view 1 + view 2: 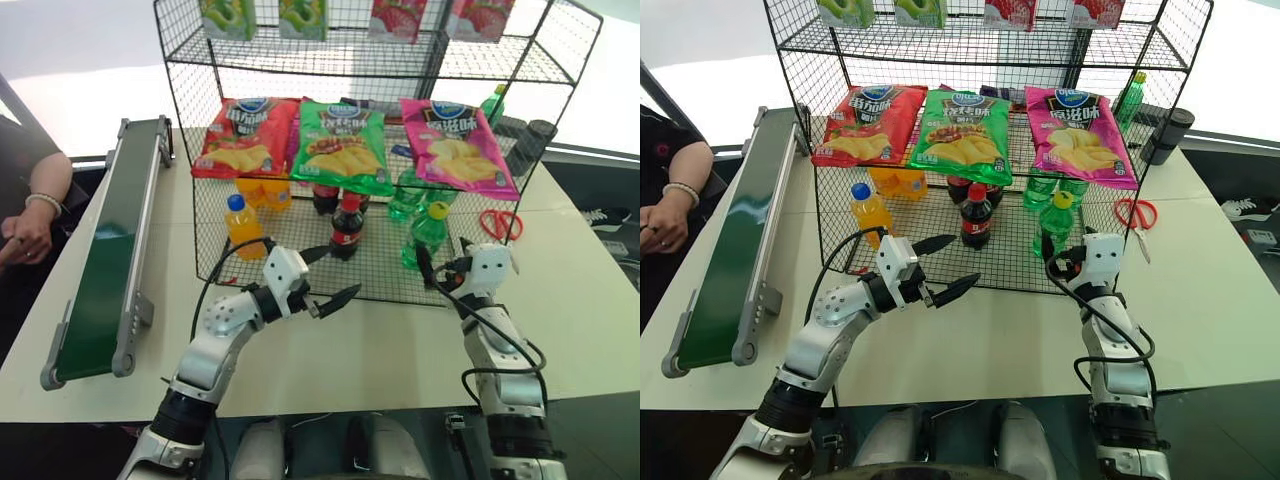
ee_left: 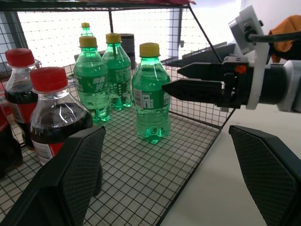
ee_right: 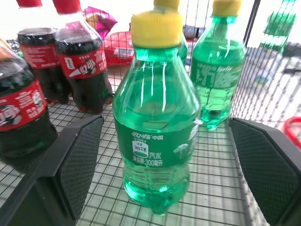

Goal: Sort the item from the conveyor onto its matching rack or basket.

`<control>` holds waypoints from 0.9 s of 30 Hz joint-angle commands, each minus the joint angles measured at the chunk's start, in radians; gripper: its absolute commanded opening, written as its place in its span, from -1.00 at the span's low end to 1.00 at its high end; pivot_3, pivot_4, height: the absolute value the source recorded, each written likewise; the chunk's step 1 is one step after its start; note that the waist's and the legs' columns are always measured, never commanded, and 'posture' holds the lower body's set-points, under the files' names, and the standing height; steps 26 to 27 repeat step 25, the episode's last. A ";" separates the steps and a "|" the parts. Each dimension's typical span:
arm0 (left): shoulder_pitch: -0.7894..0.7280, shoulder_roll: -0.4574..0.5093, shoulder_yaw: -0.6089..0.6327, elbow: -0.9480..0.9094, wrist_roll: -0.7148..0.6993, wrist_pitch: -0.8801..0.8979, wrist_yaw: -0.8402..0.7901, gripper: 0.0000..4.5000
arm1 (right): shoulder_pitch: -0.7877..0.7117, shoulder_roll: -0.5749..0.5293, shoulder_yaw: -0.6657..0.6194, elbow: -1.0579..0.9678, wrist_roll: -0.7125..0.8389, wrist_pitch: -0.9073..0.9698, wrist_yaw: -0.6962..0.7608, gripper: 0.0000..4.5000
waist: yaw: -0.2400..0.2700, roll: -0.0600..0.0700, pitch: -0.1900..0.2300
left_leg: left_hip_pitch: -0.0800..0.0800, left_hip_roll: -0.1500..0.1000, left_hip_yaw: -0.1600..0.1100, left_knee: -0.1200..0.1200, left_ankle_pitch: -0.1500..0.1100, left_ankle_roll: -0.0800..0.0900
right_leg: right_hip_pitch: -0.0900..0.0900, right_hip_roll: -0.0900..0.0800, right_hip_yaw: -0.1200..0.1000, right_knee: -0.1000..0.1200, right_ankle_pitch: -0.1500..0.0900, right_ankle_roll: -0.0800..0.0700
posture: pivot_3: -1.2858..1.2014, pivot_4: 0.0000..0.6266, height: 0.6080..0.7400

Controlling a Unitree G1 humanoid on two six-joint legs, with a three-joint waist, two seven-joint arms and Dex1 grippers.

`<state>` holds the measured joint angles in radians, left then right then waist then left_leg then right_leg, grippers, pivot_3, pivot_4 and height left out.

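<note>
Left eye view puts the black wire rack [image 1: 560, 120] across the upper middle of the frame, standing on the pale bench [image 1: 590, 300]. Right of centre, on the rack's lowest mesh tier near its front right corner, the green bottle [image 1: 427, 237] with the yellow cap stands upright. The right tool [image 1: 440, 262] sits just below and beside it, fingers spread wide; in the right wrist view the bottle [image 3: 157, 117] stands free between the two black pads [image 3: 70, 165], touched by neither.

Left of that, at the middle of the frame, the left tool [image 1: 332, 275] hangs over the bench just in front of the rack's edge, its fingers also wide and empty.

More green bottles [image 2: 101, 75] stand behind the first one in the left wrist view, and cola bottles [image 2: 54, 115] with red caps stand to their left. An orange bottle [image 1: 244, 226] with a blue cap stands at the left of the same tier. Three chip bags [image 1: 345, 145], red, green and pink, hang along the rack's front above the drinks.

At the left of the frame the conveyor [image 1: 105, 255] runs from upper right to lower left along the bench edge, its green belt bare. A person's hand [image 1: 25, 235] with a bead bracelet rests at the far left. Red-handled scissors [image 1: 500, 222] lie on the bench to the right of the rack.
</note>
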<state>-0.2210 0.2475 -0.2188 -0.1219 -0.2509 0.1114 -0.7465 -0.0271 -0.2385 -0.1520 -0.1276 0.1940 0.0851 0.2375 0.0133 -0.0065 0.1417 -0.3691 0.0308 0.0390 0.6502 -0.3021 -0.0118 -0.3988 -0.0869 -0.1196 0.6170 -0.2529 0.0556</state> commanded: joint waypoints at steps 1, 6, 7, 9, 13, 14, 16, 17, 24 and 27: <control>-0.011 0.027 0.015 -0.036 -0.017 0.035 -0.010 1.00 | 0.116 -0.062 0.019 -0.234 0.027 0.061 0.069 0.97 | 0.001 0.000 0.000 | 0.000 0.000 0.000 0.000 0.000 0.000 | 0.000 0.000 0.000 0.000 0.000 0.000 | 0.03 -0.52 0.92; 0.009 0.104 0.052 -0.078 -0.035 0.088 -0.034 1.00 | 0.284 -0.161 -0.044 -0.429 0.110 0.117 0.169 0.97 | 0.000 0.000 0.000 | 0.000 0.000 0.000 0.000 0.000 0.000 | 0.000 0.000 0.000 0.000 0.000 0.000 | 0.03 -0.52 0.92; 0.014 0.119 0.059 -0.084 -0.041 0.097 -0.038 1.00 | 0.305 -0.177 -0.056 -0.451 0.126 0.127 0.184 0.97 | 0.000 0.000 0.000 | 0.001 0.000 0.000 0.000 0.000 0.000 | 0.000 0.000 0.000 0.000 0.000 0.000 | 0.03 -0.52 0.92; 0.038 0.168 0.089 -0.097 -0.040 0.113 -0.043 1.00 | 0.362 -0.226 -0.105 -0.494 0.166 0.146 0.234 0.97 | 0.000 0.000 0.000 | 0.001 0.000 -0.001 0.000 0.000 0.000 | 0.001 0.000 0.000 0.000 0.000 0.000 | 0.03 -0.52 0.92; 0.083 0.245 0.148 -0.099 -0.057 0.124 -0.067 1.00 | 0.431 -0.285 -0.207 -0.511 0.232 0.180 0.292 0.97 | 0.001 0.000 0.000 | 0.001 0.000 -0.001 0.000 0.000 0.000 | 0.001 0.000 0.000 0.000 0.000 0.000 | 0.03 -0.52 0.92; 0.095 0.264 0.171 -0.096 -0.067 0.132 -0.074 1.00 | 0.451 -0.297 -0.240 -0.502 0.251 0.183 0.313 0.97 | 0.001 0.000 0.000 | 0.001 0.000 -0.001 0.000 0.000 0.000 | 0.001 0.000 0.000 0.000 0.000 0.000 | 0.03 -0.52 0.92; 0.117 0.297 0.200 -0.090 -0.086 0.146 -0.092 1.00 | 0.482 -0.316 -0.289 -0.486 0.290 0.181 0.360 0.97 | 0.003 0.000 0.000 | 0.001 0.000 -0.001 0.000 0.000 0.000 | 0.001 0.000 0.000 -0.001 0.000 0.000 | 0.03 -0.52 0.92; 0.124 0.309 0.206 -0.090 -0.091 0.150 -0.101 1.00 | 0.491 -0.321 -0.303 -0.484 0.306 0.185 0.375 0.97 | 0.003 0.000 0.000 | 0.001 0.000 -0.001 0.000 0.000 0.000 | 0.001 0.000 0.000 -0.001 0.000 0.000 | 0.03 -0.52 0.92; 0.128 0.331 0.229 -0.065 -0.094 0.134 -0.120 1.00 | 0.479 -0.352 -0.332 -0.469 0.330 0.218 0.404 0.97 | 0.002 -0.001 -0.001 | 0.001 0.000 -0.001 0.000 0.000 0.000 | 0.002 0.000 0.000 -0.001 0.000 0.000 | 0.03 -0.52 0.92; 0.129 0.331 0.230 -0.064 -0.096 0.132 -0.123 1.00 | 0.471 -0.353 -0.330 -0.471 0.329 0.226 0.400 0.97 | 0.002 -0.001 -0.001 | 0.001 0.000 -0.001 0.000 0.000 0.000 | 0.001 0.000 0.000 -0.001 0.000 0.000 | 0.03 -0.52 0.92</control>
